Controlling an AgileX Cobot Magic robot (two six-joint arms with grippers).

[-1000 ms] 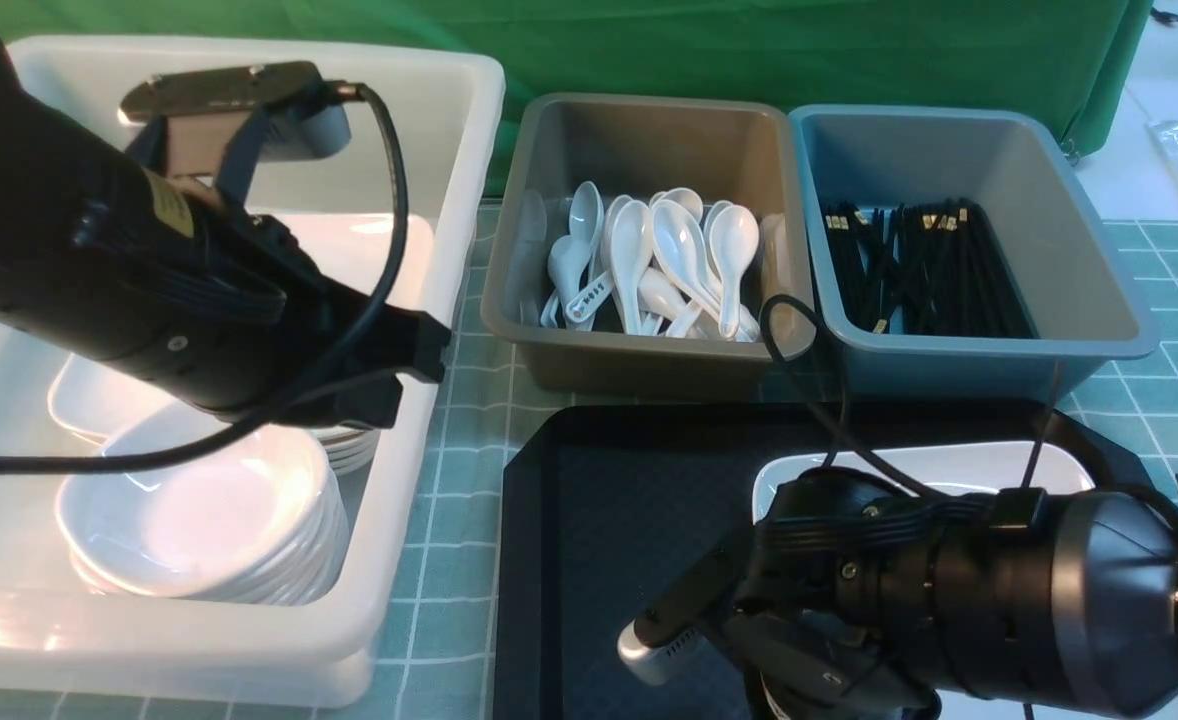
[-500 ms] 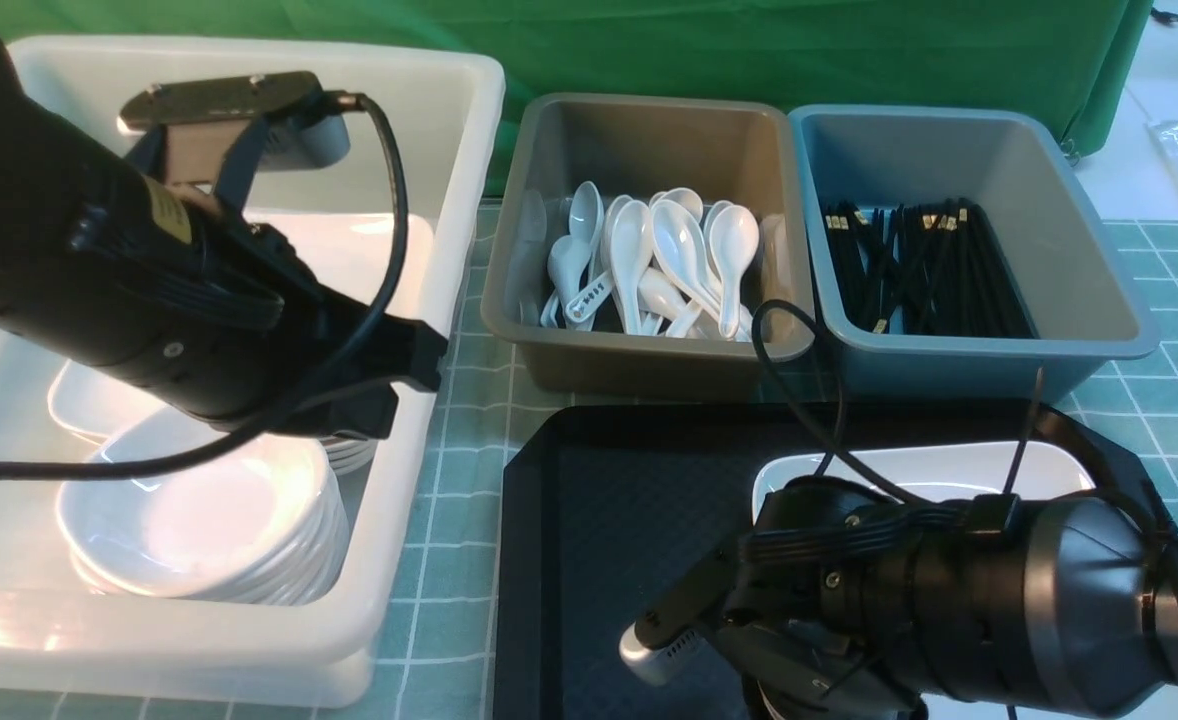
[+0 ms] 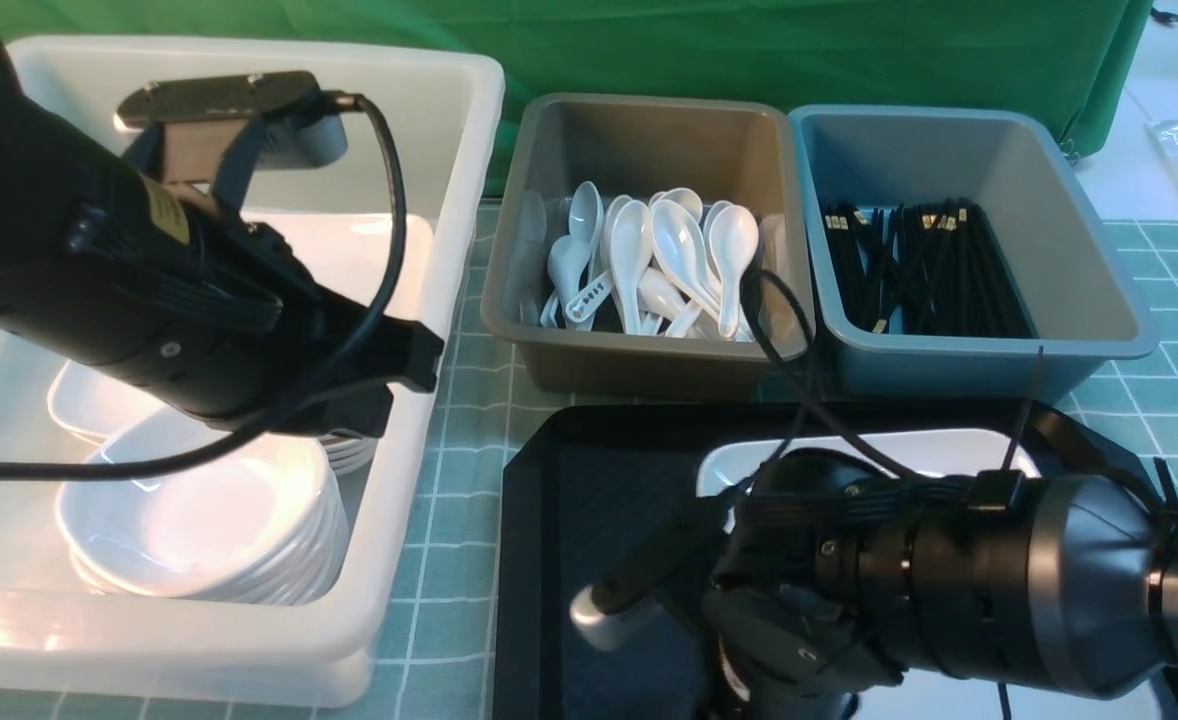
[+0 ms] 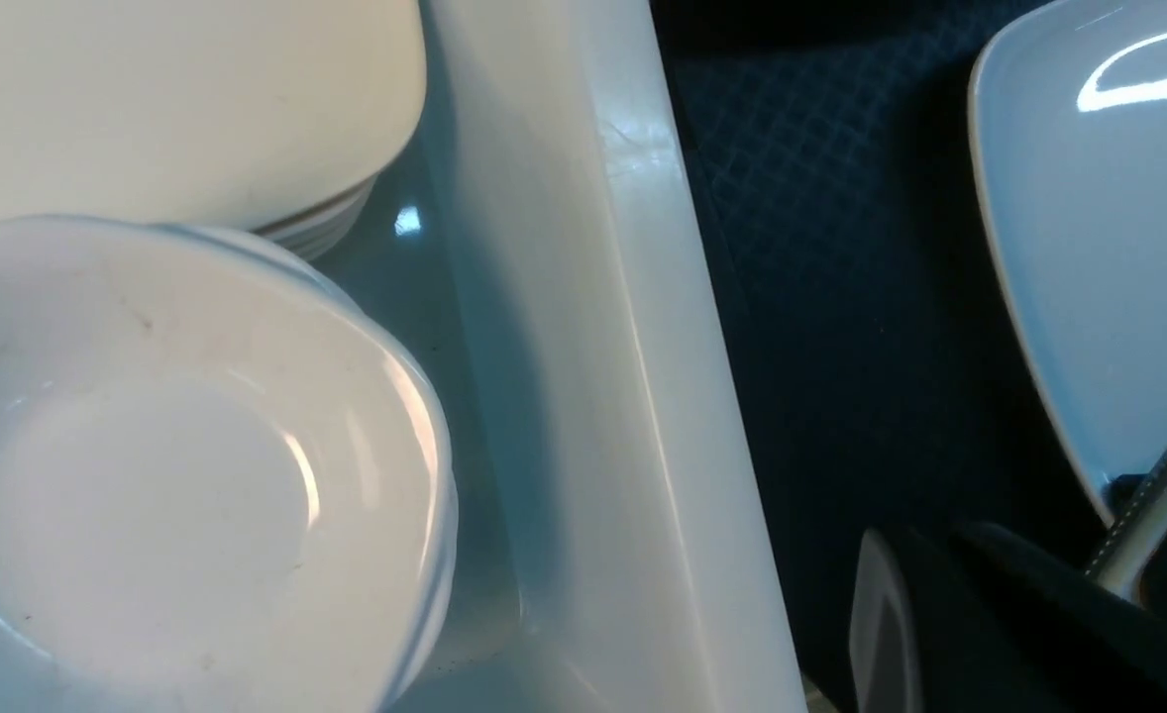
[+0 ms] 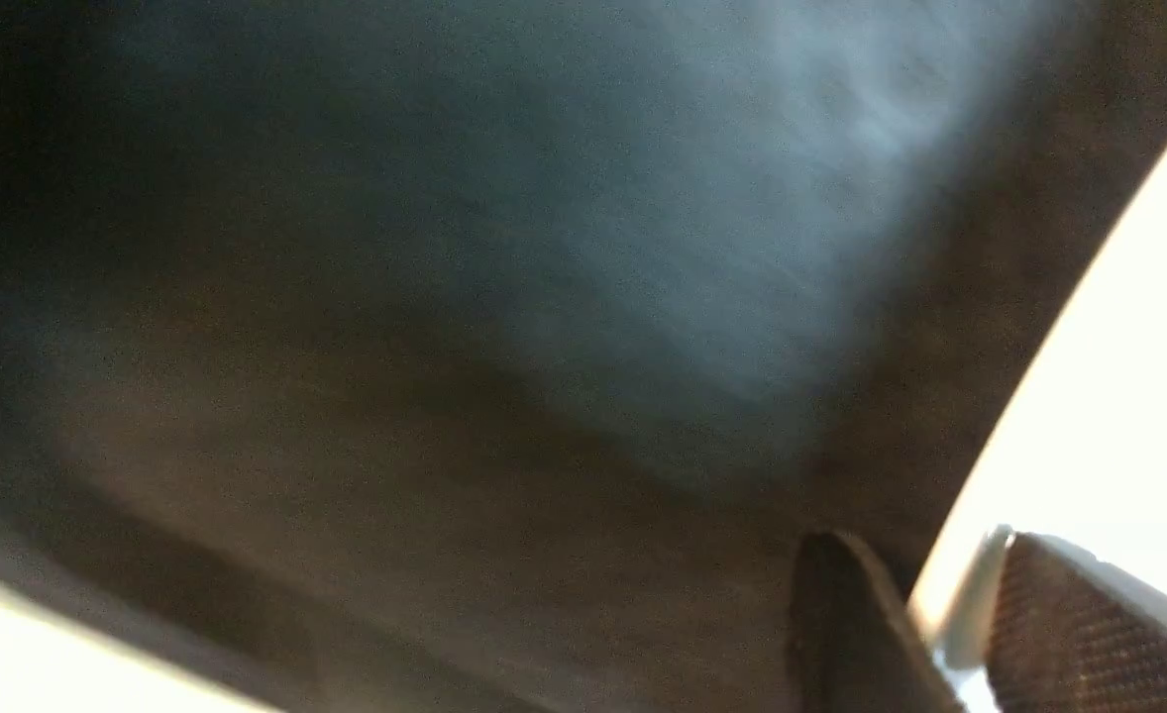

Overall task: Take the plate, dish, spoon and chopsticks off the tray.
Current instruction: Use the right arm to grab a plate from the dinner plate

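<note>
As I check the front view against a second ago, the plate [image 3: 879, 448] sits further left on the tray [image 3: 599, 480], and the right arm [image 3: 949, 590] has moved left too; the left gripper [image 3: 417, 365] stays closed over the tub [image 3: 429, 560]. Left wrist: plate at the right edge, over the tray. Right wrist: the right gripper [image 5: 930, 624] pinches the plate's rim, lower right.

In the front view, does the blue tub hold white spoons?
No, the blue tub holds black chopsticks, while the white spoons lie in the brown tub beside it.
</note>
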